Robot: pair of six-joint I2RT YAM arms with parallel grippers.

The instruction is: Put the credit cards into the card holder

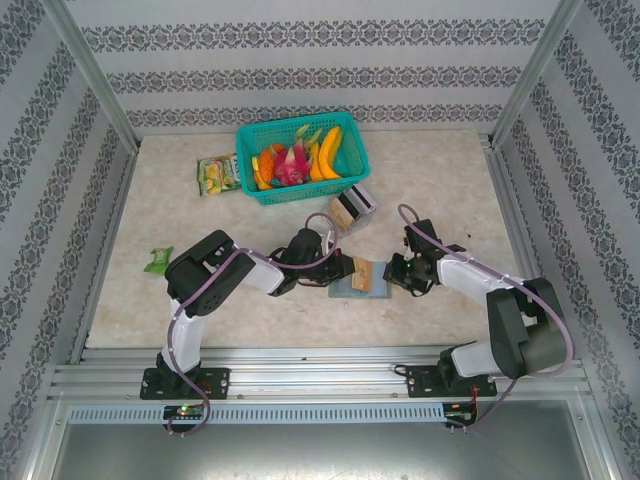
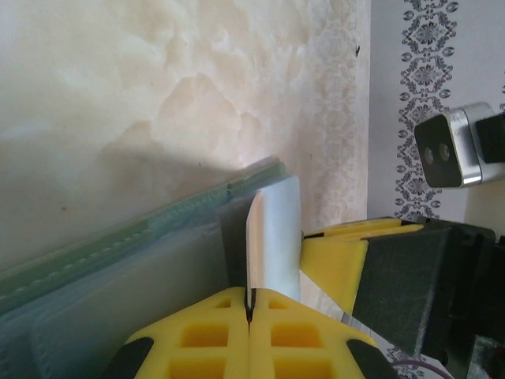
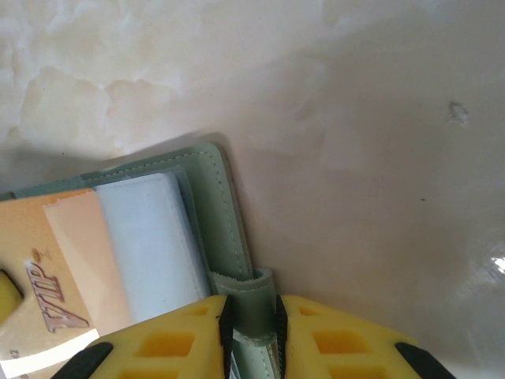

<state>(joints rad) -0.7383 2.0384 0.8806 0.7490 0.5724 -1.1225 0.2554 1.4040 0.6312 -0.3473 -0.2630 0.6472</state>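
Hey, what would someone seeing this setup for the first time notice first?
Probably the teal basket of bright fruit at the table's far middle. Next, both arms meeting over the card holder near the front: the left gripper pinches a card edge-on, the right gripper clamps the holder's edge tab.

**What we cannot see**

Both ends of the flat grey-green bi-fold wallet (image 1: pixel 355 290) lie under the left end effector (image 1: pixel 343 270) and right end effector (image 1: pixel 395 277). We lose the orange-brown plastic card (image 3: pixel 55 260) past the right wrist view's left edge. The thin pale card (image 2: pixel 254 237) shows only part of its face.
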